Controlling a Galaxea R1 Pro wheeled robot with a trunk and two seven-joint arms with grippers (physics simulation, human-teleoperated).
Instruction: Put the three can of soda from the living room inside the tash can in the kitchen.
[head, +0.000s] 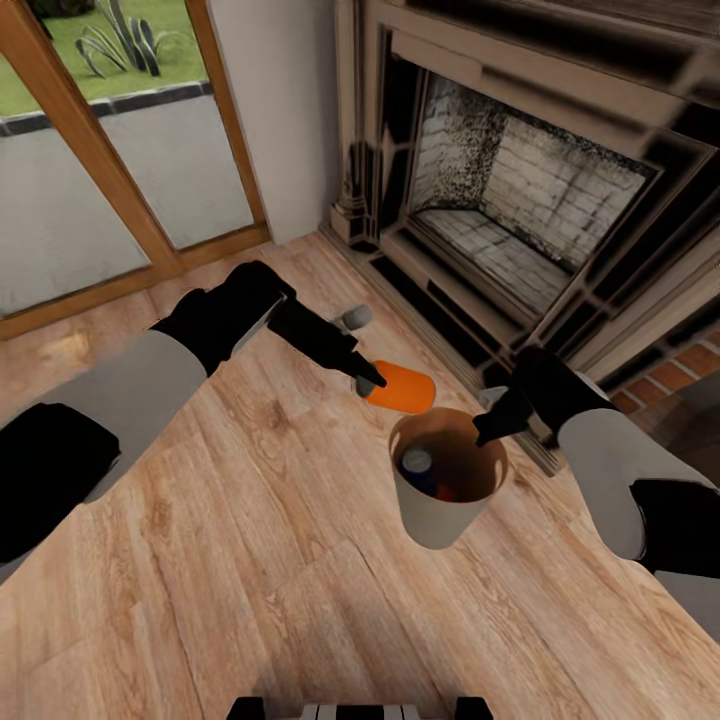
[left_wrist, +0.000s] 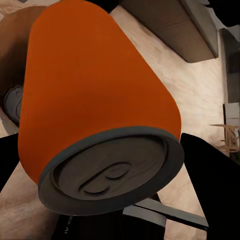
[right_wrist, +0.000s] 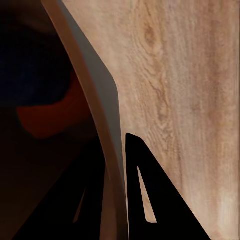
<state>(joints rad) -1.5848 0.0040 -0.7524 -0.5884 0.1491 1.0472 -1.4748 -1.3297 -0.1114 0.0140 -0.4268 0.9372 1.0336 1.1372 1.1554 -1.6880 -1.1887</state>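
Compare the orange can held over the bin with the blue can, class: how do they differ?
The orange can is gripped by the left gripper, lying sideways just above the trash can rim; the dark blue can sits loose inside it, silvery top up. The orange one is fully visible, the blue partly hidden. Both are small cylinders.

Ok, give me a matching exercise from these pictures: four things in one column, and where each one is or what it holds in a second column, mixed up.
Things:
1. orange can
2. blue can
3. right end effector
4. fireplace

Places or states:
A. lying inside the bin
B. pinching the bin's rim
C. held sideways in the left end effector, beside the bin's rim
D. behind the arms, on the wood floor

Pairs: 1-C, 2-A, 3-B, 4-D
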